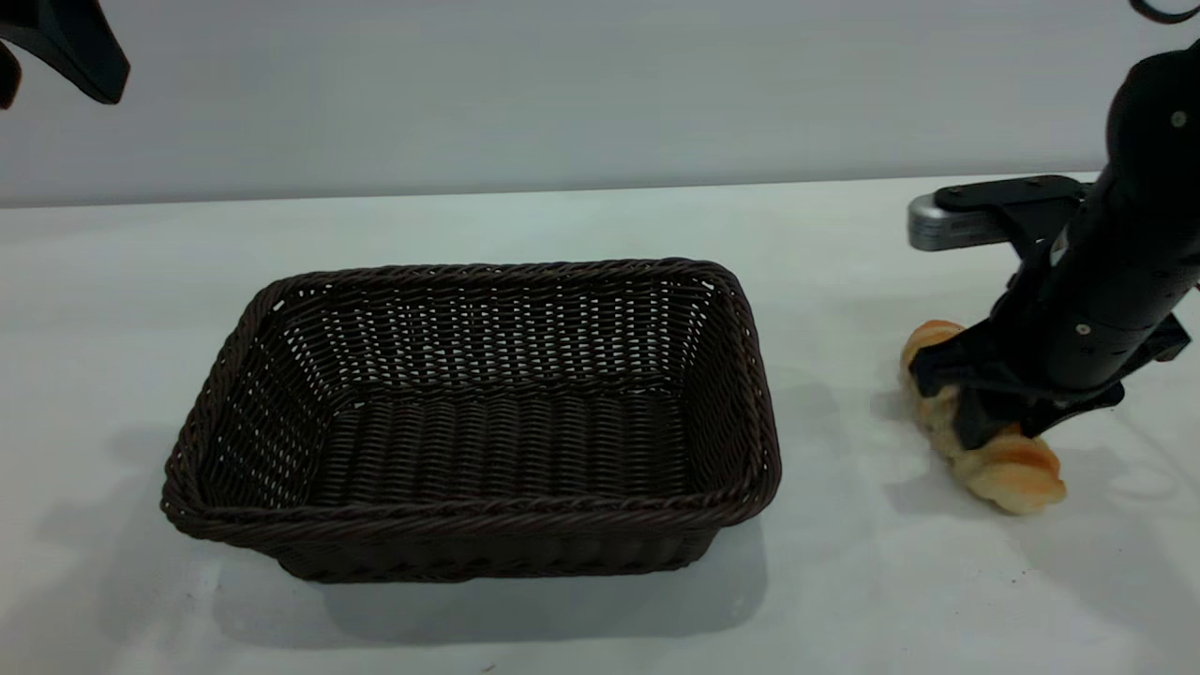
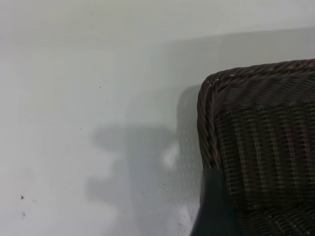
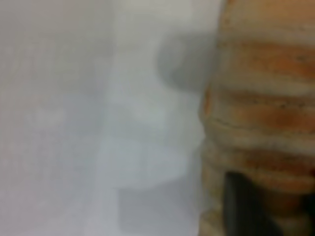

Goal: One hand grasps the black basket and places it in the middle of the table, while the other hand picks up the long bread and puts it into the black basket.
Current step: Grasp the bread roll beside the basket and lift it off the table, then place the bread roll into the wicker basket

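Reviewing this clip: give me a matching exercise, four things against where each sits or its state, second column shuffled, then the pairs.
Things:
1. black basket
2. long bread
3. right gripper
4. left gripper

Places or states:
A. raised at the exterior view's upper left corner
B. lying on the table, right of the basket
C. empty, mid-table
D. down over the loaf's middle

Pairs: 1-C, 2-B, 3-D, 4-A
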Controlling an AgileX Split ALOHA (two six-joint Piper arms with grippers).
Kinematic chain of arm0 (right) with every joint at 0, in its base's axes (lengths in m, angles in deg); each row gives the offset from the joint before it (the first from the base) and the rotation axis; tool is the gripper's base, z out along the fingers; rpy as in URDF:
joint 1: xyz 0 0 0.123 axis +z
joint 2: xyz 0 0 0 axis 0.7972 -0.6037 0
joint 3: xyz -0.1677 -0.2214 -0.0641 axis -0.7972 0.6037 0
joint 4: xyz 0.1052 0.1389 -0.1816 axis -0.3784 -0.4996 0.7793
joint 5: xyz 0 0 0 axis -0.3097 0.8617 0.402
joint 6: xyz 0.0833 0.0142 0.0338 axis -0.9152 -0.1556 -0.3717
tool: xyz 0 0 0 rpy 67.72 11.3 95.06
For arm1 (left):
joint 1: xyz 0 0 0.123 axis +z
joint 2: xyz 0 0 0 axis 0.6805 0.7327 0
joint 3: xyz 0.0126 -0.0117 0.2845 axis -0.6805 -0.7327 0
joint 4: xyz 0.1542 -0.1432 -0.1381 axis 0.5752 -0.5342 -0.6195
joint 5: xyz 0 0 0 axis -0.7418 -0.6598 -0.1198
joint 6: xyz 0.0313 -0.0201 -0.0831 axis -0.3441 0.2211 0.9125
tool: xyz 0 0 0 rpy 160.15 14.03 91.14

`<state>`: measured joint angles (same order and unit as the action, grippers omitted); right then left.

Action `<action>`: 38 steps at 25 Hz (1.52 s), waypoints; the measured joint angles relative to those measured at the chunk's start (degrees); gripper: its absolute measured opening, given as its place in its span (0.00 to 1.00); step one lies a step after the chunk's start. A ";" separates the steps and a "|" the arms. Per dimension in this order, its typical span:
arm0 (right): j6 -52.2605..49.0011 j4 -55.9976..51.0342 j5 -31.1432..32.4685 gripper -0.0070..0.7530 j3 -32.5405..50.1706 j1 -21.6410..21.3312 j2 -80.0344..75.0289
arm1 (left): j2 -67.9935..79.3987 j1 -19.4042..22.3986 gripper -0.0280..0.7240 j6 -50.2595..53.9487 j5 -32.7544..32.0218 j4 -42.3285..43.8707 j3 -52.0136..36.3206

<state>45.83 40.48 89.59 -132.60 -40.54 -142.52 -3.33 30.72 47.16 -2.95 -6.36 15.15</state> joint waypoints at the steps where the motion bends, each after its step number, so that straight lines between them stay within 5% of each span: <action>1: 0.00 0.04 0.25 0.19 0.00 -0.35 0.00 | 0.00 0.00 0.79 0.00 0.00 0.00 0.00; 4: 0.84 0.04 0.88 0.08 0.00 -0.69 0.00 | 0.00 0.00 0.79 0.00 0.00 0.00 0.00; 14: 2.65 0.27 6.20 0.06 0.00 1.06 15.56 | 0.00 0.00 0.79 0.02 0.50 0.00 0.00; 20: 2.79 0.15 5.55 0.06 0.05 12.23 25.19 | 0.00 0.00 0.79 0.02 0.65 0.00 0.00; 29: 2.79 0.03 -0.08 0.06 0.05 24.98 19.35 | -0.68 0.00 0.79 0.02 0.65 0.00 0.00; 34: 4.07 0.03 -7.31 0.13 0.05 29.25 14.22 | -2.16 0.00 0.79 0.02 0.65 0.00 0.00; 38: 4.26 0.03 -10.73 0.36 0.05 30.02 12.69 | -3.04 0.00 0.79 0.02 0.65 0.00 0.00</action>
<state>50.08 40.52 78.86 -132.55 -10.52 -129.83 -6.37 30.72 47.18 -2.30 -6.36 15.15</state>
